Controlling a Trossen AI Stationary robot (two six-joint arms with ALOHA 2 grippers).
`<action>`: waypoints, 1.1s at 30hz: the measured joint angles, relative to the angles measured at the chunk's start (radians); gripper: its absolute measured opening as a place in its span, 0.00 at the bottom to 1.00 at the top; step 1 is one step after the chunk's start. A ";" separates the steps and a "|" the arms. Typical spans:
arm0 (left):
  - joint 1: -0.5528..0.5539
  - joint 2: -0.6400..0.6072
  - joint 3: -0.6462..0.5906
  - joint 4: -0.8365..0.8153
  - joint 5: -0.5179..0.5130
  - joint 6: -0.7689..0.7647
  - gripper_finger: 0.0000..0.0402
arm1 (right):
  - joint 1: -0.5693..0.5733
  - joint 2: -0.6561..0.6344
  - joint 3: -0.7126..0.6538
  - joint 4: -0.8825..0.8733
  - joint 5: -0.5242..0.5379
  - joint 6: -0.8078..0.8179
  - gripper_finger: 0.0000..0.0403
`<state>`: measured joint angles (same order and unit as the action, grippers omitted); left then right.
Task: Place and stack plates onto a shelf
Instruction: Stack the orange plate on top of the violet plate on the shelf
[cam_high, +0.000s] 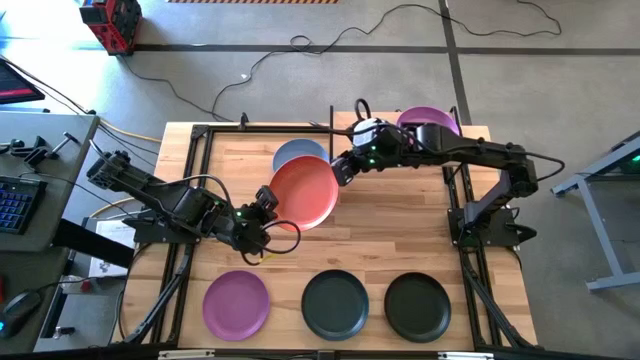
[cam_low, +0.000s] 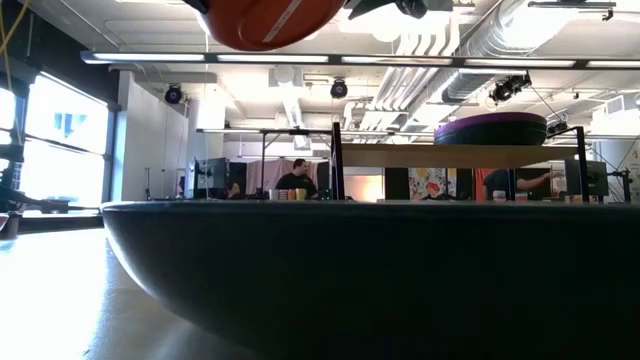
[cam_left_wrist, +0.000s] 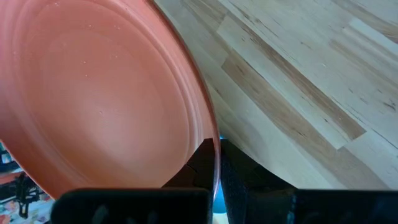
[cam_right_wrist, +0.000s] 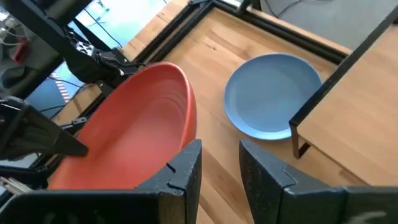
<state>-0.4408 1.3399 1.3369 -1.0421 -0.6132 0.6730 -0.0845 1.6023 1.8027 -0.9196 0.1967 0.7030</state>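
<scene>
Left gripper (cam_high: 265, 203) is clamped on the near-left rim of the orange plate (cam_high: 303, 192), holding it up off the bench (cam_high: 400, 240) around the middle. Right gripper (cam_high: 343, 168) sits at the plate's far-right edge with its fingers (cam_right_wrist: 186, 171) parted, beside the rim. Pale blue plate (cam_high: 298, 152) lies just behind, beside the shelf (cam_right_wrist: 367, 112). A purple plate (cam_high: 428, 121) rests on the shelf at far right. Along the near edge: another purple plate (cam_high: 236, 304), then two black plates (cam_high: 336, 303).
</scene>
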 joint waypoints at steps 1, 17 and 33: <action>0.000 0.000 0.000 0.000 0.000 0.004 0.00 | 0.000 0.002 0.000 -0.002 -0.002 0.005 0.24; 0.000 0.000 0.000 0.001 -0.001 0.191 0.00 | 0.000 0.012 0.000 0.003 -0.002 0.059 0.24; 0.005 0.000 0.000 -0.121 0.036 0.140 0.00 | -0.001 0.019 0.000 -0.001 0.017 0.059 0.24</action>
<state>-0.4355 1.3399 1.3369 -1.1633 -0.5774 0.8129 -0.0853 1.6211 1.8027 -0.9203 0.2138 0.7625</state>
